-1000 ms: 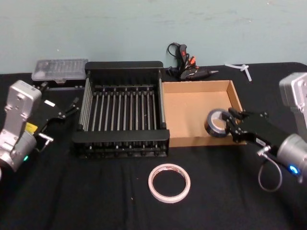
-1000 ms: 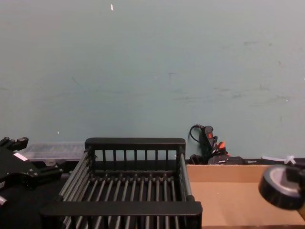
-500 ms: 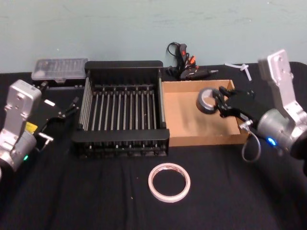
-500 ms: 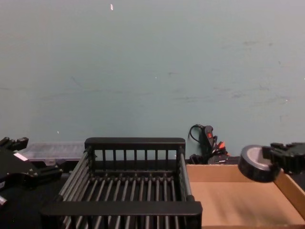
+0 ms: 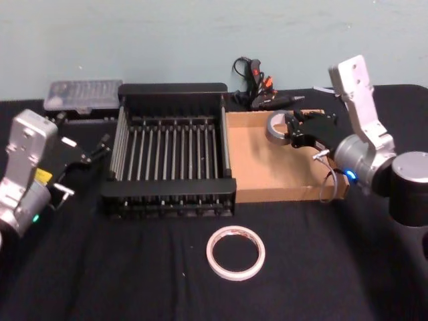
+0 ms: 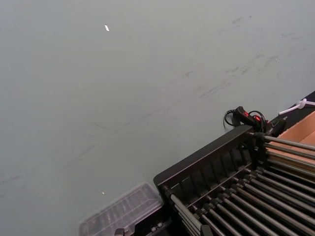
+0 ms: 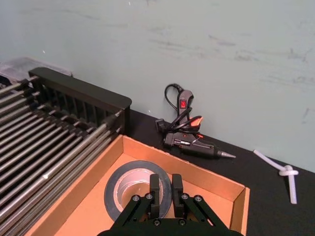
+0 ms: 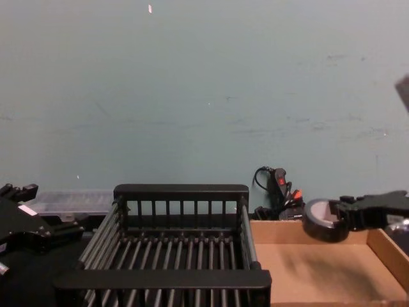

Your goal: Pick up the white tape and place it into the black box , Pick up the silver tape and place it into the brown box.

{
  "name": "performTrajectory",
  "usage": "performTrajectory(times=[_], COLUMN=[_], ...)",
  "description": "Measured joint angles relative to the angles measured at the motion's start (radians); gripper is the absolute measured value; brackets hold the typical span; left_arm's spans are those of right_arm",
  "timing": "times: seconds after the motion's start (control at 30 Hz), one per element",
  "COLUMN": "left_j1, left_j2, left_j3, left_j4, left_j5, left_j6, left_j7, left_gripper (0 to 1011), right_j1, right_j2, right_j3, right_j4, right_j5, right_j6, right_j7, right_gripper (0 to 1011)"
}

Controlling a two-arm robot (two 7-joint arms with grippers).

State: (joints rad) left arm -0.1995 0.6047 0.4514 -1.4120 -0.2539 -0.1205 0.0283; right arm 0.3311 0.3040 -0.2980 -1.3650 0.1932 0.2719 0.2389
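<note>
Right claw pinches silver tape above brown box.

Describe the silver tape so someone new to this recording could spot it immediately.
Start at the brown box, the cardboard tray right of the black box. Above its far end, the right gripper holds the silver tape: a small, thick grey roll, unlike the wide thin white tape lying flat on the table.

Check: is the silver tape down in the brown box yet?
No. The silver tape hangs above the brown box floor, clamped by the right gripper.
</note>
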Motion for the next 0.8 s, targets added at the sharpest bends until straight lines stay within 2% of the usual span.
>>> performTrajectory(times=[0.13,0.37,0.8], left_j1=[0.0,0.0,0.0], left_j2=[0.0,0.0,0.0], left_j3=[0.0,0.0,0.0], left_j4=[0.0,0.0,0.0], left_j5=[0.0,0.0,0.0], left_j6=[0.0,0.0,0.0], left_j7=[0.0,0.0,0.0], left_gripper=[1001,1001,1001], right_j1=[0.034,0.057,0.057], right_j2=[-0.024,-0.048,-0.068], right_j3=[-0.006,-0.008,0.001], right_j4=[0.065,0.125,0.158], right_j5=[-0.021,-0.044,-0.077], right_j6=[0.0,0.004,0.02], right_j7=[-0.001,-0.001,0.013], right_gripper=[155,155,155])
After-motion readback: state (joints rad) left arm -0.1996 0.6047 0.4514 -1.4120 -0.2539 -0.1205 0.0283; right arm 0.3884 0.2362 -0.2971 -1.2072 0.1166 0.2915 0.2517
